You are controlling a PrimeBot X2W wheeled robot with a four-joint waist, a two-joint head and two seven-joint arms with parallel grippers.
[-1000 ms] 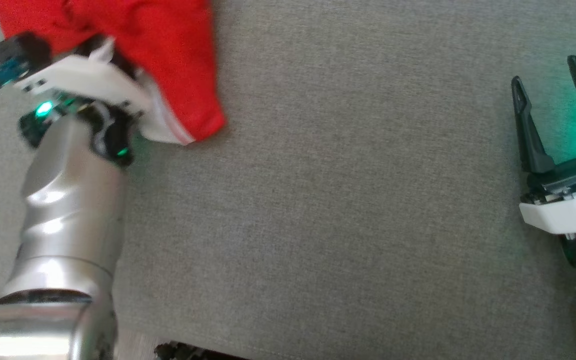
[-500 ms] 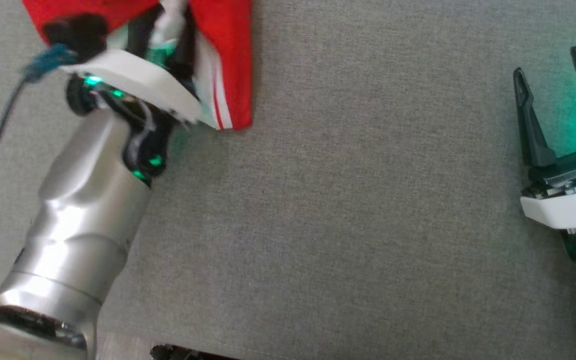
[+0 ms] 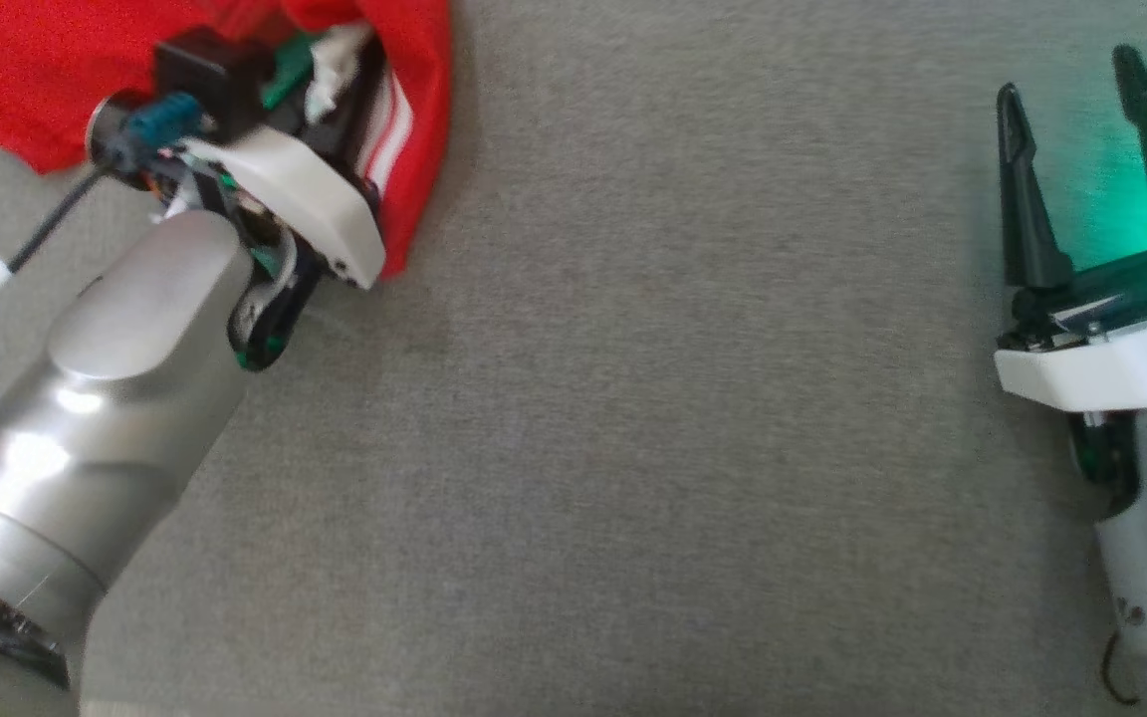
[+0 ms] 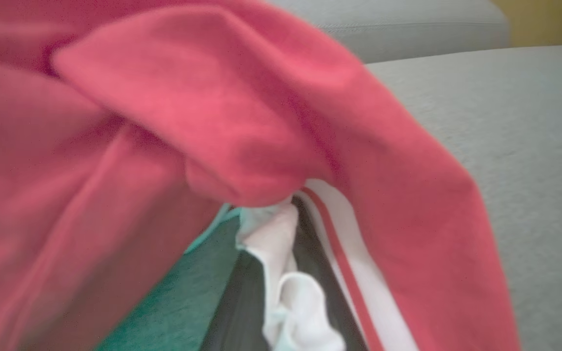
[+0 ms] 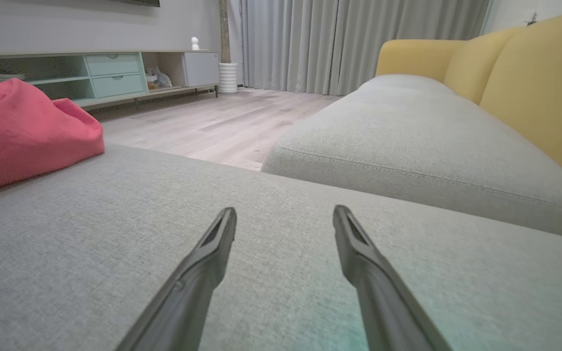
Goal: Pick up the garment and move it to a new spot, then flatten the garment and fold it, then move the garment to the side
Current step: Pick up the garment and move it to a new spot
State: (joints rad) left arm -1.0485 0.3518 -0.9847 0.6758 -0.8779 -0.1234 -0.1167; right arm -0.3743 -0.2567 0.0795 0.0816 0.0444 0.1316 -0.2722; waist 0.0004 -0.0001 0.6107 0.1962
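The red garment (image 3: 26, 80) with a white striped trim lies bunched at the far left of the grey cushion (image 3: 683, 398). My left gripper (image 3: 330, 65) is pushed into its edge and shut on it. In the left wrist view the dark fingers (image 4: 242, 302) pinch a fold of white trim, and red garment cloth (image 4: 164, 122) drapes over them. My right gripper (image 3: 1066, 75) hovers open over bare cushion at the far right, well away from the cloth. Between its spread fingertips my right gripper (image 5: 285, 214) holds nothing, and the garment (image 5: 22, 126) sits as a heap far to its left.
A second grey seat cushion (image 5: 408, 126) with a yellow sofa back (image 5: 530, 83) lies beyond the right gripper. Wooden floor (image 5: 212, 126), a low cabinet (image 5: 105, 73) and curtains (image 5: 334, 44) are behind. A cable (image 3: 36, 234) runs from the left wrist.
My left gripper has gone from open to shut on the garment's trimmed edge, and the cloth has bunched around it. The head camera has shifted a little. The right gripper stays open.
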